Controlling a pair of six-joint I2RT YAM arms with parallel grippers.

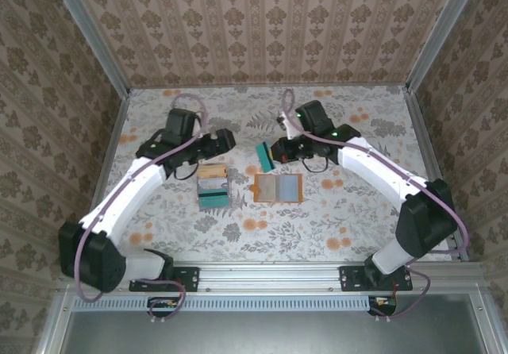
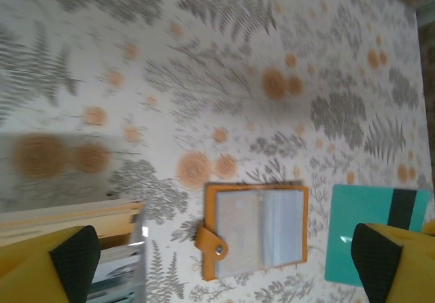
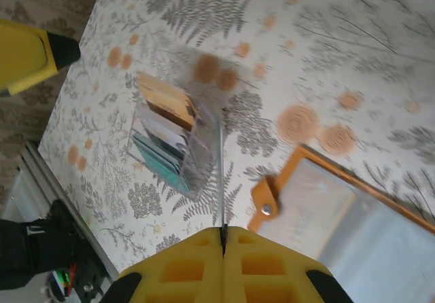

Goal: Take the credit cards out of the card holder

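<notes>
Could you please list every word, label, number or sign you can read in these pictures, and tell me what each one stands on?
No text can be read in any view.
teal card: no legible print on the face that shows.
card holder: plain pockets, no wording visible.
stack of cards: any print is too blurred to read.

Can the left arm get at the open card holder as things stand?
Probably yes. The left arm's fingers stand open, and the card holder lies open beside the card pile with nothing on it; the right arm's fingers, shut on a teal card, sit just beyond it.
</notes>
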